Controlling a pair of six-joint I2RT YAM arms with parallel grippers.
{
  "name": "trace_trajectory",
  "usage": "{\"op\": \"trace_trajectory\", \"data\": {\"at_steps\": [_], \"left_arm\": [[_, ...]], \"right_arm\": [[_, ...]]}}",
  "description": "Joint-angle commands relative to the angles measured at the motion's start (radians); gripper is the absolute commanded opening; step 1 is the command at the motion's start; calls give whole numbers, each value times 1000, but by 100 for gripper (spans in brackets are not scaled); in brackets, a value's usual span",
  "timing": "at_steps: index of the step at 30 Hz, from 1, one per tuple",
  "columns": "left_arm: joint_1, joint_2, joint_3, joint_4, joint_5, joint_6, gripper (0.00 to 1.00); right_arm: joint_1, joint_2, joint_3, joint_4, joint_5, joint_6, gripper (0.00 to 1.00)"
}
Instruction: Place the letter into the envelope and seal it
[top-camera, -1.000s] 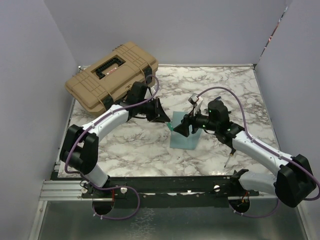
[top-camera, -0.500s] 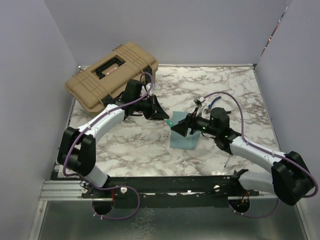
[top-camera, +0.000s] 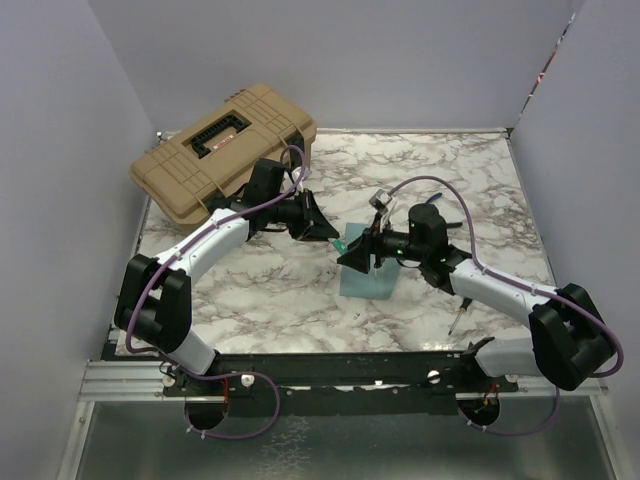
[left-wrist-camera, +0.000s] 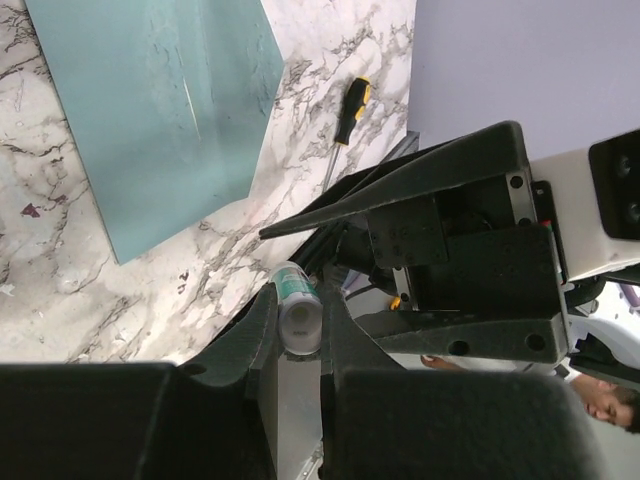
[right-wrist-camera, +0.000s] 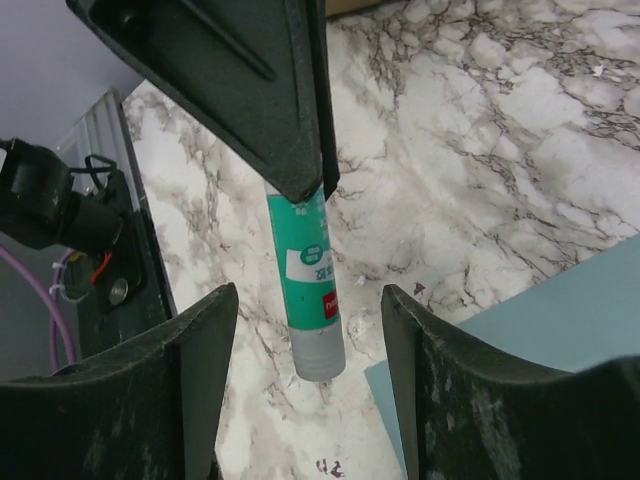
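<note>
Right wrist view: my right gripper (right-wrist-camera: 308, 310), jaws wide and empty, straddles the glue stick (right-wrist-camera: 303, 250) pinched in my left gripper (top-camera: 328, 230); the envelope (top-camera: 368, 280) lies flat just beside. If I close off-centre, I could knock the stick loose. I cannot see the letter.

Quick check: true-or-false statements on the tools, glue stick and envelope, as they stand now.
1. The left tool is shut on the glue stick. True.
2. The right tool grips the glue stick. False: it stands open around it, not touching.
3. The envelope lies flat on the table. True.
4. The toolbox is open. False: its lid is shut.
5. The screwdriver lies on the envelope. False: it lies on the table, apart.
</note>
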Motion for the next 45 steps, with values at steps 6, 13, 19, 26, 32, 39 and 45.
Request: {"op": "trace_trajectory", "data": {"at_steps": [6, 13, 19, 26, 32, 39, 45], "left_arm": [[0, -39, 4, 20, 9, -32, 0], [0, -79, 15, 28, 52, 38, 48], [-14, -96, -53, 28, 85, 107, 63], [-22, -104, -75, 22, 114, 137, 43], [-23, -93, -77, 17, 109, 141, 10], [-25, -116, -6, 17, 85, 164, 0], [-23, -161, 63, 85, -4, 114, 0]], "right_arm": [[-2, 13, 45, -54, -95, -102, 22], [-2, -2, 104, -109, -174, -180, 0], [-2, 36, 204, -289, -222, -310, 0], [-2, 56, 259, -403, -198, -380, 0], [-3, 69, 267, -417, -222, -384, 0], [-4, 42, 277, -357, -212, -203, 40], [-19, -105, 153, -47, -124, 173, 77]]}}
